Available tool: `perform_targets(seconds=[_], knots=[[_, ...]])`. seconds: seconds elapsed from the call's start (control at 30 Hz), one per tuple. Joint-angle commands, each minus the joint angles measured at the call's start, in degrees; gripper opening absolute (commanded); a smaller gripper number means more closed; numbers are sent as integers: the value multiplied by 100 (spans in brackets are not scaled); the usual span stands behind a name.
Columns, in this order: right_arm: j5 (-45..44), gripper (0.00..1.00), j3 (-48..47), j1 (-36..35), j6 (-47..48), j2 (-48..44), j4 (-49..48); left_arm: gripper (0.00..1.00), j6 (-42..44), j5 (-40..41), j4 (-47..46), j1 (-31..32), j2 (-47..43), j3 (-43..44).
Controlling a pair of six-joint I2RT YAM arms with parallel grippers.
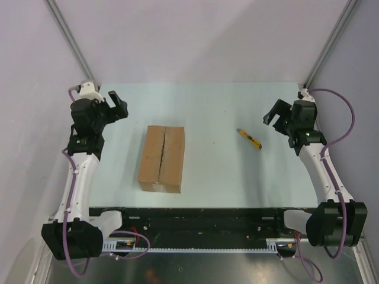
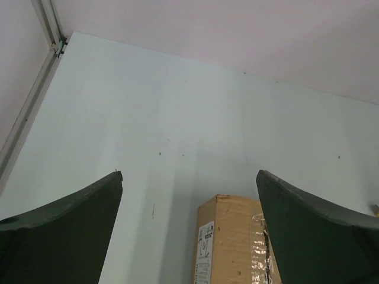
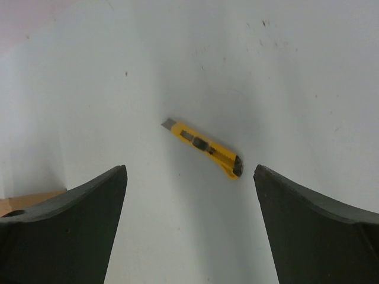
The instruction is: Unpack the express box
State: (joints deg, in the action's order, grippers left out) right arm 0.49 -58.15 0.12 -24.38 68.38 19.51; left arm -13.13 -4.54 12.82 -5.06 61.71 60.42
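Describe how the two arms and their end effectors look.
The left arm and right arm have white links, black joints and bases, and a purple cable each. The left end effector and right end effector are black with broad, dark, tapering fingers.

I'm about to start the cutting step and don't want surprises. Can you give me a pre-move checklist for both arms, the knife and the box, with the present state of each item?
1. Left gripper open, holding nothing: ok.
2. Right gripper open, holding nothing: ok.
3. Utility knife lying free on the table, ahead of the right gripper: ok.
4. Express box flaps shut, centre seam facing up: ok.
5. Express box and utility knife apart: ok.
6. Blade pushed out far enough to cut: ok.
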Motion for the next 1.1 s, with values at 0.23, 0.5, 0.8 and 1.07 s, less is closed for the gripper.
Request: perform_targets(seconds=[0.23, 0.5, 0.8, 1.07], knots=[[531, 92, -223, -749, 610, -263, 993, 100, -1200, -844, -113, -118, -450, -198], [346, 92, 40, -1383, 988, -299, 1109, 100, -1184, -2094, -122, -109, 411, -329], [48, 90, 252, -1489, 988, 561, 783, 99, -1122, -2087, -113, -48, 851, -286], [-524, 85, 173, -1323, 1805, 1265, 45, 100, -1280, -2182, -69, -74, 1255, 198]])
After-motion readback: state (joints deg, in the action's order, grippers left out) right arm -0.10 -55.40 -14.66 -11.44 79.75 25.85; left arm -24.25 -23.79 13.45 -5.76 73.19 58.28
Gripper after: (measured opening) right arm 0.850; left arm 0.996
